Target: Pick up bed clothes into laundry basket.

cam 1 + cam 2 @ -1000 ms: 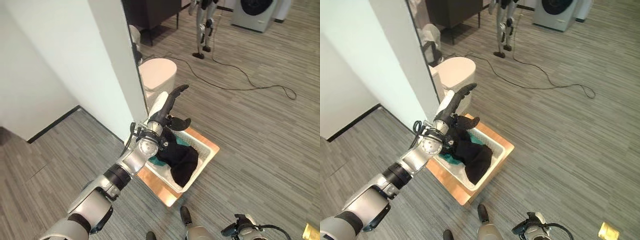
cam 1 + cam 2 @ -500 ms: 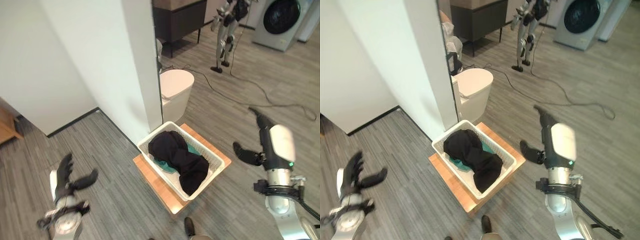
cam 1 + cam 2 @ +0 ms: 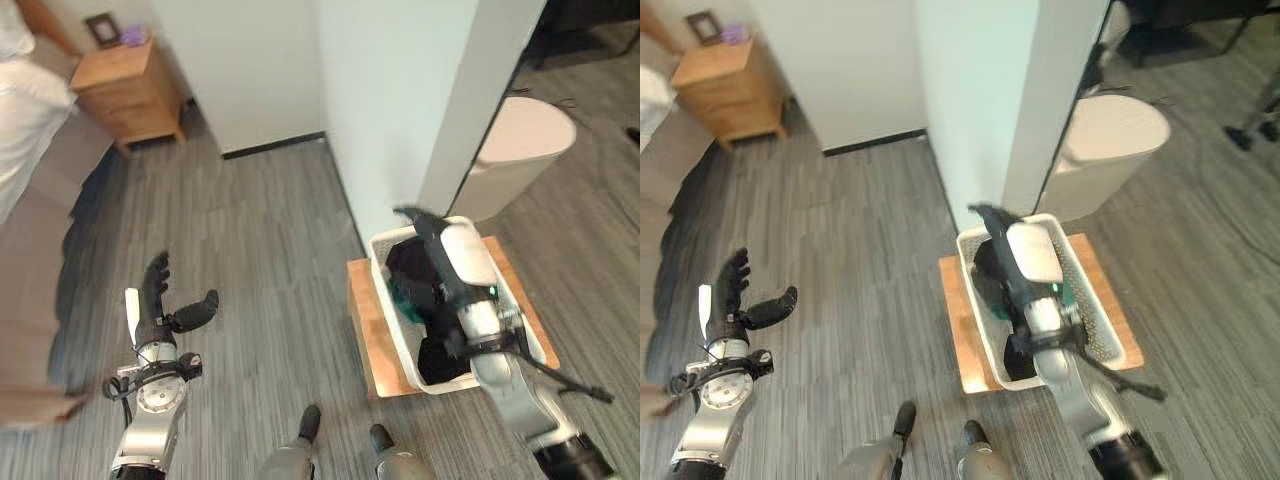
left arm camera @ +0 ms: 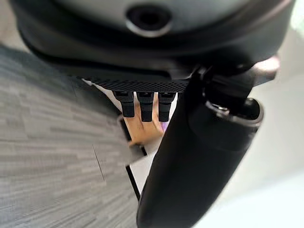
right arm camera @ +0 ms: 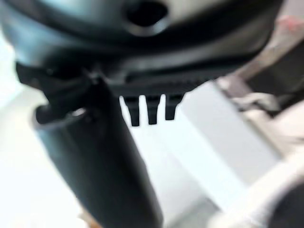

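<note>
Left eye view: my left hand (image 3: 160, 305) and right hand (image 3: 440, 250) are spread, holding nothing; swinging could clip the white slatted plastic basket (image 3: 520, 320) at right.

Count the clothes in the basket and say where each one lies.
2. A black garment lies on top, filling most of the basket. A teal piece peeks out beneath it at the basket's left side. More may be hidden under the black one or behind the right hand.

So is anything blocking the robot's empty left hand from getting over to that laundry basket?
Nothing visible does. The left hand hangs open over bare grey floor, and only floor lies between it and the white laundry basket holding dark clothes on its wooden board.
</note>
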`<state>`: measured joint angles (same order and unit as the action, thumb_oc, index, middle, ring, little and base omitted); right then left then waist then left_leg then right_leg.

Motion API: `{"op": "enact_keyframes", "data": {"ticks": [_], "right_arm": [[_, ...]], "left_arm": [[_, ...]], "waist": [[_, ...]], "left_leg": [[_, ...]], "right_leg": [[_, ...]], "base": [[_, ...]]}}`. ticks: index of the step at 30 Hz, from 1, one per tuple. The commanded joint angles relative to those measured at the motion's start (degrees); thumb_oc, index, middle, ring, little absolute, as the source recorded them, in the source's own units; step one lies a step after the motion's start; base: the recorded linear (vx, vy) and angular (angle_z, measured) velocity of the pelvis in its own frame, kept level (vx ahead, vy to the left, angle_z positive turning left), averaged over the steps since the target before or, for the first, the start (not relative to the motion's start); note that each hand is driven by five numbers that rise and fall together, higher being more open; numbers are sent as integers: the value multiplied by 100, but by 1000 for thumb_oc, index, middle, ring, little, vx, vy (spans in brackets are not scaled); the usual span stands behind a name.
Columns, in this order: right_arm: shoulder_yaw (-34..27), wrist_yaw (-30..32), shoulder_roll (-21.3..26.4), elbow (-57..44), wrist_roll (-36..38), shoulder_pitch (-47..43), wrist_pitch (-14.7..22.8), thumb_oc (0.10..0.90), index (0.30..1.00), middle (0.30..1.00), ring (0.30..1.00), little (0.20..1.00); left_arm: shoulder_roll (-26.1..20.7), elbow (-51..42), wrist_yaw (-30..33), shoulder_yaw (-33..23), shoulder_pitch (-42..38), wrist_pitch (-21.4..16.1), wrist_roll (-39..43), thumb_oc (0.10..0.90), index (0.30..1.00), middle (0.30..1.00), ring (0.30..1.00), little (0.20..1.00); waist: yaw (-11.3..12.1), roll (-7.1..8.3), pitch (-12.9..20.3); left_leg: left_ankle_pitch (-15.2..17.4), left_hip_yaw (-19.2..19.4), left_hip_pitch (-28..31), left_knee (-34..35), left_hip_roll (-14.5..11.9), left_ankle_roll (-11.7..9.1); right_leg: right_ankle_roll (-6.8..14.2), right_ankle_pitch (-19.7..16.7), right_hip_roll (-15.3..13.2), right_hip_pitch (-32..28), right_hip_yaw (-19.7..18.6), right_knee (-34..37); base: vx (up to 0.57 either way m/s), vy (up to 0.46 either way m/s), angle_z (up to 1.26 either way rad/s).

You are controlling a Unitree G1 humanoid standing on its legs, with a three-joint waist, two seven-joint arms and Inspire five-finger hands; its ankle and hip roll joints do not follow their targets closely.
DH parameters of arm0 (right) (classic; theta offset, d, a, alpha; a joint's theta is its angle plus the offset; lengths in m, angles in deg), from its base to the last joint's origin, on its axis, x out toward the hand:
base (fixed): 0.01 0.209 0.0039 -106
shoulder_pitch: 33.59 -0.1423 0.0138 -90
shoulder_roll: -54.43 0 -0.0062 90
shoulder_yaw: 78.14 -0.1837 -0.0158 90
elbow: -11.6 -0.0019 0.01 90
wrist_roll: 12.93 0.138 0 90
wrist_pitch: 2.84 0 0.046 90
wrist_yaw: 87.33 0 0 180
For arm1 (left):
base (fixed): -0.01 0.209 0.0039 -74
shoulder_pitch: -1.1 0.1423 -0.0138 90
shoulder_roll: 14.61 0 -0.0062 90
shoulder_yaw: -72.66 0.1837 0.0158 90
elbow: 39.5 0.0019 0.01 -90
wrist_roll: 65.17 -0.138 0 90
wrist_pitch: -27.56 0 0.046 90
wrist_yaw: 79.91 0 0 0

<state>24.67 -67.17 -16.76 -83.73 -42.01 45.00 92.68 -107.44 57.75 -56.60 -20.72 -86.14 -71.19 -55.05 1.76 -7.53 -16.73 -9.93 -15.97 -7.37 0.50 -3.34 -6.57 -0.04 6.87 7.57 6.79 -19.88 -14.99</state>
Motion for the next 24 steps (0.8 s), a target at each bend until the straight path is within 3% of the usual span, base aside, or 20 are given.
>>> {"op": "enact_keyframes", "data": {"ticks": [1,3,4,6,7,8,9,11,12,13,14,16,18,20,21,23,24], "right_arm": [[3,329,113,-441,93,-632,382,800,900,900,900,900],[60,309,35,-456,95,-651,300,800,900,900,900,900],[25,284,-15,-545,89,-527,312,800,900,900,900,900],[22,258,-40,-551,75,-455,318,800,900,900,900,900],[9,252,-51,-535,54,-394,330,800,900,900,900,900],[-51,274,-30,-498,-23,-295,270,800,900,900,900,900],[-51,274,-30,-502,-25,-291,269,800,900,900,900,900],[-203,302,-36,-482,-62,-117,216,800,900,900,900,900],[-206,302,-35,-484,-62,-106,218,800,900,900,900,900],[-307,340,-28,-464,-53,-35,193,800,900,900,900,900],[-639,408,19,-395,60,168,74,800,900,900,900,900],[-717,388,51,-444,58,175,46,800,900,900,900,900],[-768,364,26,-336,6,74,2,800,900,900,900,900],[-763,315,-21,-353,-22,-9,-13,800,900,900,900,900],[-732,301,-97,-318,-41,-78,-37,800,900,900,900,900],[-737,326,-159,-280,-43,-96,-44,800,900,900,900,900],[-857,323,-169,-234,-68,72,-82,800,900,900,900,900]], "left_arm": [[-306,-518,31,-139,155,-594,367,800,900,900,900,900],[-295,-452,-63,-138,311,-551,421,800,900,900,900,900],[-289,-379,-114,-224,537,-489,382,800,900,900,900,900],[-291,-371,-179,-266,630,-452,374,800,900,900,900,900],[-290,-335,-171,-281,672,-430,334,800,900,900,900,900],[-273,-279,-226,-288,758,-358,383,800,900,900,900,900],[-271,-288,-227,-290,766,-353,383,800,900,900,900,900],[-256,-305,-266,-291,809,-324,377,800,900,900,900,900],[-256,-310,-266,-285,816,-321,378,800,900,900,900,900],[-242,-312,-284,-248,779,-318,393,800,900,900,900,900],[-268,-354,-385,-164,816,-226,418,800,900,900,900,900],[-306,-467,-435,-184,906,-182,342,800,900,900,900,900],[-414,-473,-533,-218,815,-152,136,800,900,900,900,900],[-482,-562,-561,-294,815,-153,57,800,900,900,900,900],[-619,-661,-519,-370,730,-189,-39,800,900,900,900,900],[-680,-680,-479,-353,624,-188,-34,800,900,900,900,900],[-769,-756,-473,-286,460,-217,-11,800,900,900,900,900]], "waist": [[58,452,216],[34,512,211],[2,629,234],[-60,658,280],[-110,701,317],[-214,706,421],[-226,709,421],[-350,663,565],[-366,657,561],[-414,659,634],[-512,626,762],[-523,567,832],[-365,573,861],[-337,627,840],[-255,691,773],[-275,786,719],[-498,836,669]], "left_leg": [[592,1453,-418,156,162,289],[667,1853,-361,-456,33,290],[1109,1954,-127,-982,1,289],[1238,2003,-49,-1154,-74,295],[1374,2252,175,-1321,-300,299],[1421,2892,751,-1341,-911,209],[1380,2884,753,-1310,-908,205],[1315,3404,1301,-1047,-1319,-10],[1298,3386,1322,-1014,-1322,-20],[1250,3607,1498,-877,-1450,-120],[1115,4160,1695,-411,-1707,-323],[1128,4142,1768,-19,-1544,-302],[1143,3806,1635,368,-1143,-147],[1222,3682,1571,389,-972,-16],[1303,3467,1489,427,-783,101],[1198,3382,1334,450,-644,191],[1227,2900,1219,450,-444,296]], "right_leg": [[149,93,-545,-843,547,1105],[182,-166,-750,-790,1044,1339],[235,-339,-1031,-758,1534,1545],[249,-381,-1114,-771,1770,1626],[273,-411,-1226,-751,2045,1658],[300,-395,-1391,-667,2692,1623],[291,-411,-1390,-662,2705,1623],[330,-395,-1564,-625,3339,1547],[329,-385,-1558,-646,3363,1547],[349,-409,-1680,-619,3660,1507],[442,-407,-1987,-682,4433,1353],[513,-462,-2066,-707,4543,1304],[635,-592,-2295,-679,4707,1037],[712,-593,-2442,-607,4669,850],[854,-654,-2599,-501,4433,583],[878,-748,-2621,-386,4219,525],[931,-514,-2088,-271,2884,630]], "base": [[-484,-194,168],[-552,-161,205],[-471,-119,153],[-286,-79,171],[-371,-25,189],[-313,-1,142],[-257,46,180],[-133,60,161],[-159,66,142],[-219,148,172],[-239,270,154],[-118,272,236],[-110,298,236],[-66,174,29],[-168,139,76],[-150,117,114],[5,162,139]]}}
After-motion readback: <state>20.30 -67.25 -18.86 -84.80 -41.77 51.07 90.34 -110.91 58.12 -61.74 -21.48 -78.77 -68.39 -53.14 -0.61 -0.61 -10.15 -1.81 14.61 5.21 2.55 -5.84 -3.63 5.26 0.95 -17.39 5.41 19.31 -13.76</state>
